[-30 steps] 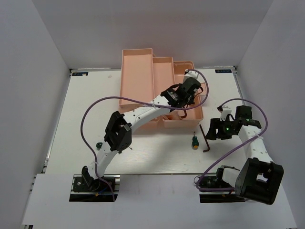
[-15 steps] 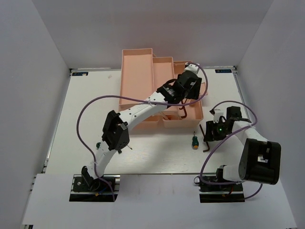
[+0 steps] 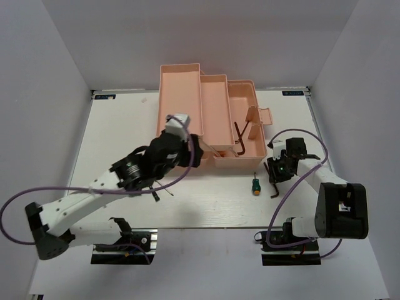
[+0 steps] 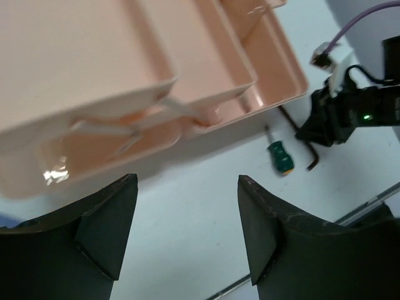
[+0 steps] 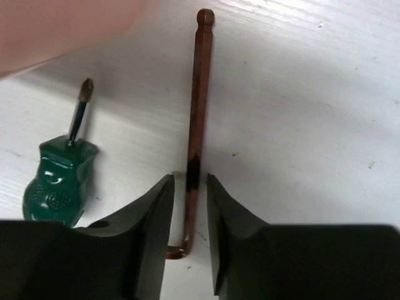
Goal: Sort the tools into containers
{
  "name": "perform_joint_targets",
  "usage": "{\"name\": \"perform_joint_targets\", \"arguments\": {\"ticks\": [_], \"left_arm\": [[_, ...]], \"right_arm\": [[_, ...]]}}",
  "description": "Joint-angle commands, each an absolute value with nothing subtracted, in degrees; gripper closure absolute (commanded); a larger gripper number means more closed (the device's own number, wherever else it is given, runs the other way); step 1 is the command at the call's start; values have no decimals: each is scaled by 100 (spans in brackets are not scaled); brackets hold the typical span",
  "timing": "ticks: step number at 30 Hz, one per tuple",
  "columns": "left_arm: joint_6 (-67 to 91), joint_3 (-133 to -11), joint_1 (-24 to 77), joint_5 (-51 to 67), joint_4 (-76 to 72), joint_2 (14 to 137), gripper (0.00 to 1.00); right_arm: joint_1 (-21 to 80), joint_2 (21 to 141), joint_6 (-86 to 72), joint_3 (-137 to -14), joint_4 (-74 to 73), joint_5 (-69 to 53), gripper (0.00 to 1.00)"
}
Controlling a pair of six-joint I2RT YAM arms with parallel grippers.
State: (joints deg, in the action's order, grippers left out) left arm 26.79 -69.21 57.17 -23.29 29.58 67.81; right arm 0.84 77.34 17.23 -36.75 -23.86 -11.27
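Observation:
The peach-pink toolbox [image 3: 215, 100] stands open at the back, and a dark hex key [image 3: 240, 139] lies in its right compartment. My left gripper [image 3: 194, 152] hovers over the box's front left, open [image 4: 187, 181] with nothing between its fingers. In front of the box a stubby green screwdriver [image 3: 255, 185] [image 5: 59, 178] lies on the table. Right of it lies a second hex key [image 3: 273, 189] [image 5: 200, 81]. My right gripper [image 3: 275, 177] [image 5: 189, 178] is down on the table astride that key's shaft. Its jaws are narrow, with thin gaps showing on both sides.
The toolbox's front wall [image 5: 62, 31] is close to the upper left of my right gripper. The left wrist view shows the right arm's gripper [image 4: 350, 115] beside the green screwdriver [image 4: 280, 157]. A purple cable loops off each arm.
My left gripper opened and drew back from the toolbox's right compartment, leaving a hex key there. My right gripper dropped over the table hex key and its jaws narrowed.

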Motion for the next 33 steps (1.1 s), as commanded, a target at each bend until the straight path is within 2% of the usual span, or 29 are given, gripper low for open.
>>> {"name": "perform_joint_targets", "arguments": {"ticks": [1, 2, 6, 9, 13, 15, 19, 23, 29, 33], "left_arm": [[3321, -6066, 5722, -2741, 3699, 5979, 25], [3418, -5812, 5722, -2742, 3822, 5585, 25], [3761, -5415, 5722, -2795, 4192, 4985, 25], [3814, -5335, 5722, -2743, 4359, 4931, 25], [3867, -5203, 5722, -2629, 4359, 4931, 25], [3867, -5081, 5722, -2567, 4359, 5053, 25], [3981, -4948, 5722, -2461, 4359, 5115, 26], [3981, -4641, 5722, -2242, 4245, 5115, 34], [4218, -4526, 5722, -2382, 4543, 5115, 34], [4841, -4307, 5722, -2619, 4816, 5256, 31]], "right_arm": [[211, 8024, 1802, -3463, -2487, -466, 67], [211, 8024, 1802, -3472, -2513, -440, 75], [176, 7884, 1889, -3454, -2706, -247, 83], [184, 7726, 1942, -3419, -2777, -97, 90], [202, 7568, 2013, -3375, -2812, 255, 92], [202, 7620, 2013, -3410, -2830, 377, 100], [141, 7673, 1934, -3515, -2944, 440, 100], [97, 7209, 1907, -3761, -3207, 466, 100], [62, 6478, 1916, -4403, -3813, 607, 100], [70, 5987, 1907, -4885, -4209, 55, 100]]}}
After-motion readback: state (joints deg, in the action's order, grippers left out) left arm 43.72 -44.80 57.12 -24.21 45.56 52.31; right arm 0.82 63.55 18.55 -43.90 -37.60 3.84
